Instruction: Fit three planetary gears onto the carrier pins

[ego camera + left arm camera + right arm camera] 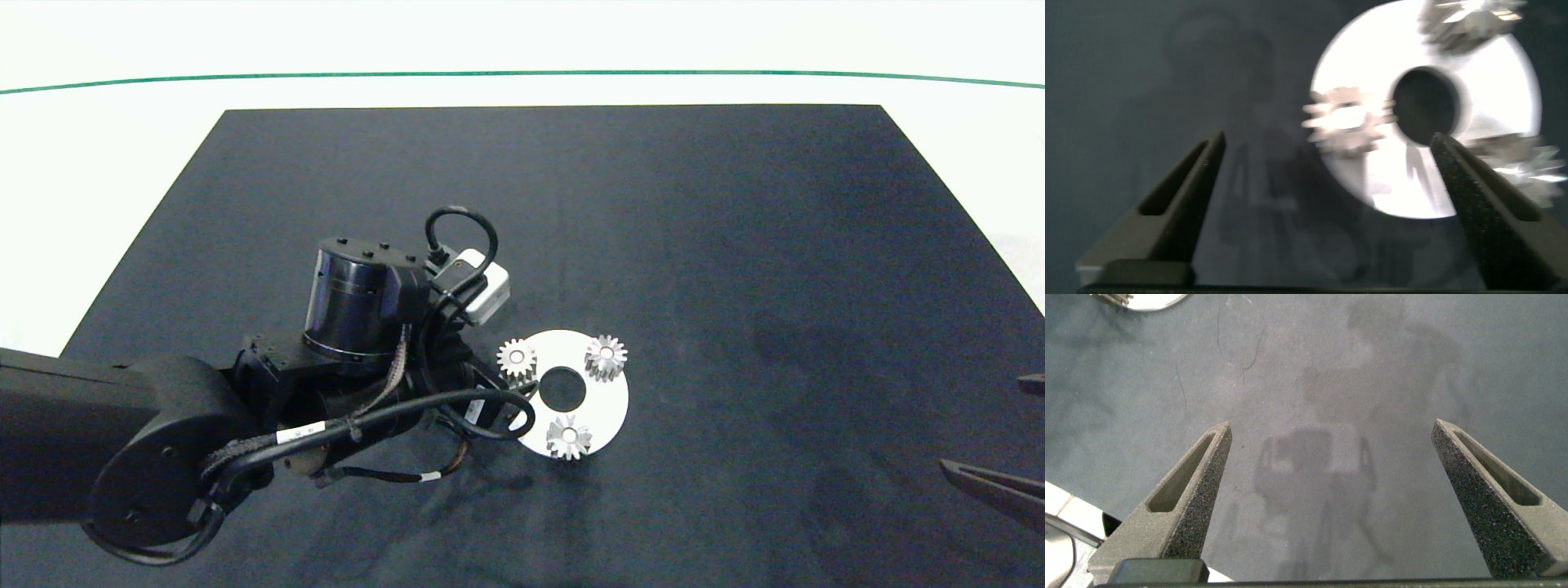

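Showing all three planetary gears (pixel 605 357) seated on the carrier pins of the white disc (pixel 608 408) near the black mat's (pixel 735 245) front-centre, your left gripper (pixel 1331 175) hangs open and empty beside it, so you need only withdraw.

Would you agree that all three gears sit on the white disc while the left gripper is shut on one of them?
Not quite: the left gripper is open and holds nothing, as the left wrist view shows. The three planetary gears do sit on the white disc.
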{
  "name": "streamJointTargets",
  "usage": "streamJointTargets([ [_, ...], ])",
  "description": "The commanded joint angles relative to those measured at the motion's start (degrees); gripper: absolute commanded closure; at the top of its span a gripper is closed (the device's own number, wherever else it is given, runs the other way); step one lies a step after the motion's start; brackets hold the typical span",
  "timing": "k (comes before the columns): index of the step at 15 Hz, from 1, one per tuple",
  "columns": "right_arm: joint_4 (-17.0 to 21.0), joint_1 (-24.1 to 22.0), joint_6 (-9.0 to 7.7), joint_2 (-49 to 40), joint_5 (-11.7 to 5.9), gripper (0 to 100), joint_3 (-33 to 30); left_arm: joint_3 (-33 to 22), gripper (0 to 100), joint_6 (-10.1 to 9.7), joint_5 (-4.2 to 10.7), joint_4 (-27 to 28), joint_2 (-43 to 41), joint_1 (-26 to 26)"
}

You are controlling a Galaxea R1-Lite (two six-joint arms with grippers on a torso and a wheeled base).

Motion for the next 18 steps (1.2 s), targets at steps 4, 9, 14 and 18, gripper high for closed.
streamJointTargets([
  [4, 0.24, -0.77, -0.01, -0.09, -0.12, 0, -1.58, 8.23, 0, 2.71, -4.01, 11.89, -22.39, 11.73],
  [9, 1.47, -12.28, 0.16, -2.46, -0.91, 0, -3.34, 5.51, 0, -3.79, -1.99, 48.98, -53.15, 18.41],
  [14, 20.46, -19.05, -0.1, -24.44, -4.6, 0, -3.25, 3.66, 0, -3.53, -1.99, 65.59, -72.57, 33.26],
  [18, 24.06, -20.81, 0.6, -39.64, -4.78, 0, 3.78, 6.21, 0, -3.88, -1.99, 71.21, -90.24, 38.8],
])
